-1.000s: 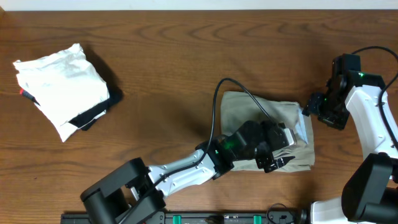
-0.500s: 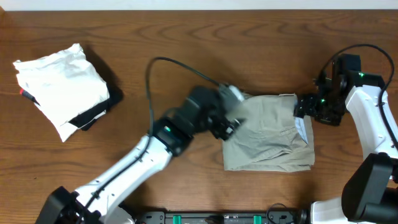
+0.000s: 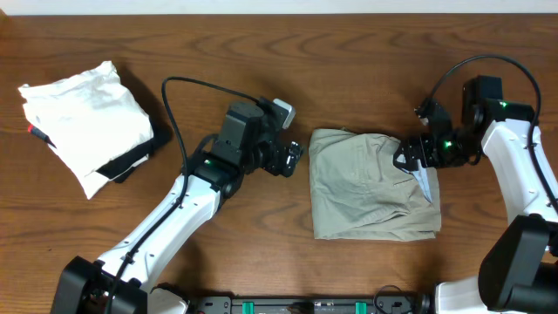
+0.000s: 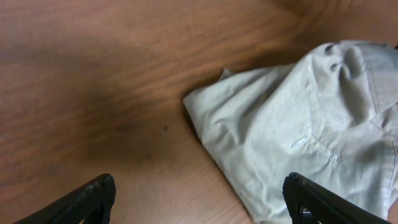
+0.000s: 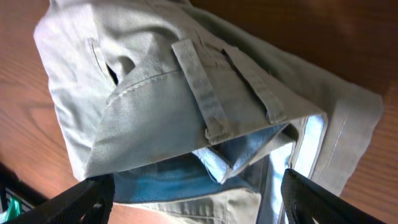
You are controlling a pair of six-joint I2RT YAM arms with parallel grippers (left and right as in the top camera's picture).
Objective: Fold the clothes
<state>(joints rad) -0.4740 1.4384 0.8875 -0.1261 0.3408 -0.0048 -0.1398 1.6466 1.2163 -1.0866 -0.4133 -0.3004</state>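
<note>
The greyish-khaki clothes [image 3: 370, 187] lie folded into a rough rectangle right of the table's middle. They also show in the left wrist view [image 4: 311, 130] and the right wrist view [image 5: 186, 93], where a belt loop and light blue lining show. My left gripper [image 3: 292, 159] is open and empty, just left of the clothes' upper left corner, with bare wood between its fingers [image 4: 199, 199]. My right gripper [image 3: 410, 157] is open at the clothes' upper right edge, its fingers [image 5: 193, 199] spread over the waistband without closing on it.
A white folded garment [image 3: 83, 122] lies on a black folded cloth [image 3: 139, 155] at the far left. Black cables arc above both arms. The table's far edge runs along the top of the overhead view.
My left arm has swung left off the clothes, from lying over them to beside their left edge. My right gripper has moved left onto the clothes' upper right edge.
</note>
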